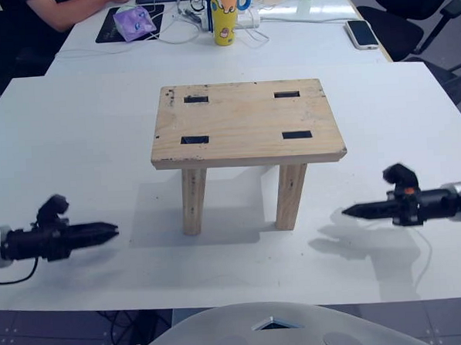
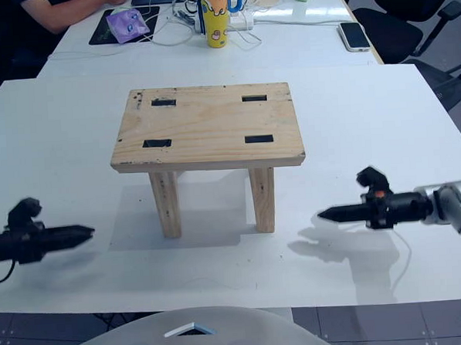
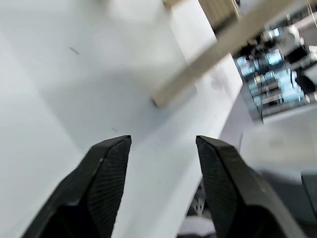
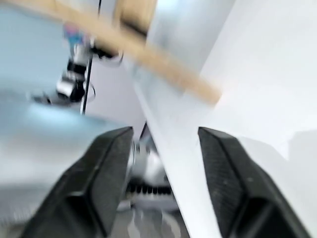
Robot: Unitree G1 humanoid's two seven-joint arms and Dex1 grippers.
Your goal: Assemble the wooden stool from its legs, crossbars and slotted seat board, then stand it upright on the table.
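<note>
stool [image 1: 246, 124] on worktop [image 1: 75, 150] centre | left gripper [image 1: 112, 230] front-left, apart | right gripper [image 1: 347, 210] front-right, apart | phone [image 1: 361, 33] on table behind

We see a white table [image 1: 75, 150] carrying the wooden stool [image 1: 247, 121], which stands upright on its legs. Behind the stool a second table [image 1: 301, 45] meets the first. On it a yellow cup [image 1: 224, 22] stands straight behind the stool, a phone [image 1: 361, 33] lies behind-right, and a dark mat [image 1: 107, 32] behind-left.
</note>
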